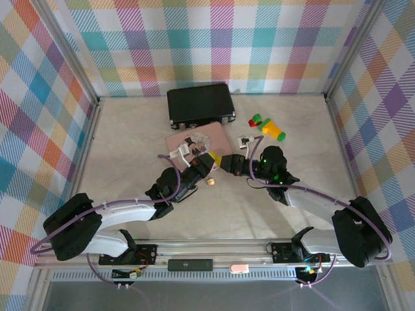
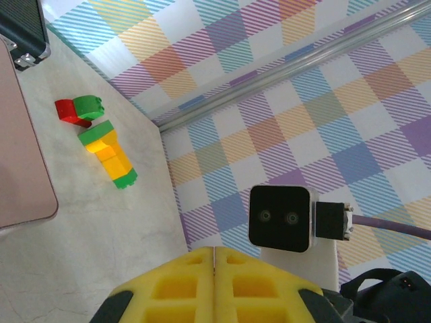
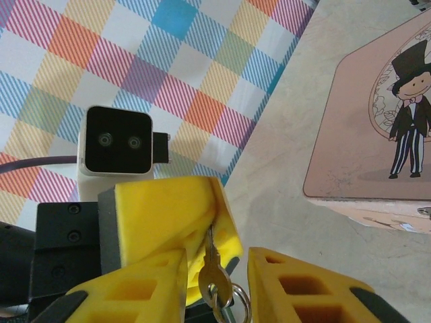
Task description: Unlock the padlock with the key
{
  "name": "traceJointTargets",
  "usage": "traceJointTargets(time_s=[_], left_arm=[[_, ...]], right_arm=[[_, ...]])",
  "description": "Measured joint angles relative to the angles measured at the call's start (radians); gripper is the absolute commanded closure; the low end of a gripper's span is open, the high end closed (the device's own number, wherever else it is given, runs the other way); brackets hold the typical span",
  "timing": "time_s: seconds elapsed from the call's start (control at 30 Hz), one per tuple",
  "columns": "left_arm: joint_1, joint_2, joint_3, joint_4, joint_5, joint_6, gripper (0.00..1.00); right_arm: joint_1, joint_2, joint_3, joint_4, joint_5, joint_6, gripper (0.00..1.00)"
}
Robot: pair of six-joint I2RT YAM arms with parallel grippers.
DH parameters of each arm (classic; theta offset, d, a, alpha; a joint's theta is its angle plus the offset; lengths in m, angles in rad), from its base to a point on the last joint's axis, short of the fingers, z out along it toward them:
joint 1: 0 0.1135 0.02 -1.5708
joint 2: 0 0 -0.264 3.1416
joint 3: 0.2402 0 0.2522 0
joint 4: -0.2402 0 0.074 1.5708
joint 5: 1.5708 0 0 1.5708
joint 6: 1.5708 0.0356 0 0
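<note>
Pale marbled tabletop (image 1: 130, 142), checked walls (image 1: 58, 78). Left claw (image 2: 214, 256): pads pressed together, pinching the blade of the key (image 3: 214, 270), low centre of the right wrist view. Right claw (image 3: 217, 259): fingers parted, one either side of that key. Padlock (image 1: 210, 182): on the tabletop, mid-frame in the top view, just below both claws.

Walls (image 1: 220, 45) pastel plaid, pink-blue-orange-green-purple | table (image 1: 130, 149) cream, faintly marbled | case (image 1: 200, 103) black | tin (image 1: 217, 137) pink, cartoon figure on it in black hat and suit | blocks (image 1: 267, 126) red, green, yellow | gripper pads (image 3: 168, 208) bright yellow | key (image 3: 214, 272) brassy gold | cables (image 1: 130, 205) purple
</note>
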Motion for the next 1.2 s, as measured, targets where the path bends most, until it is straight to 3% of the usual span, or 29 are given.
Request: traceJointTargets(time_s=[0.17, 0.33, 0.4, 1.1, 1.2], left_arm=[[-0.009, 0.019, -0.010, 0.043, -0.026, -0.004, 1.00], [-0.015, 0.031, -0.013, 0.084, -0.045, -0.011, 1.00], [-0.016, 0.036, -0.014, 0.093, -0.053, -0.012, 1.00], [-0.032, 0.039, -0.014, 0.127, -0.097, -0.015, 1.00], [-0.035, 0.039, -0.014, 0.136, -0.100, -0.015, 0.99]], right_arm=[[0.006, 0.000, -0.011, 0.020, 0.002, 0.018, 0.81], [0.009, 0.000, -0.012, 0.036, 0.004, 0.030, 0.67], [0.010, 0.000, -0.012, 0.043, 0.005, 0.035, 0.68], [0.011, -0.013, -0.024, 0.047, 0.020, 0.037, 1.00], [0.011, -0.025, -0.024, 0.033, 0.024, 0.026, 1.00]])
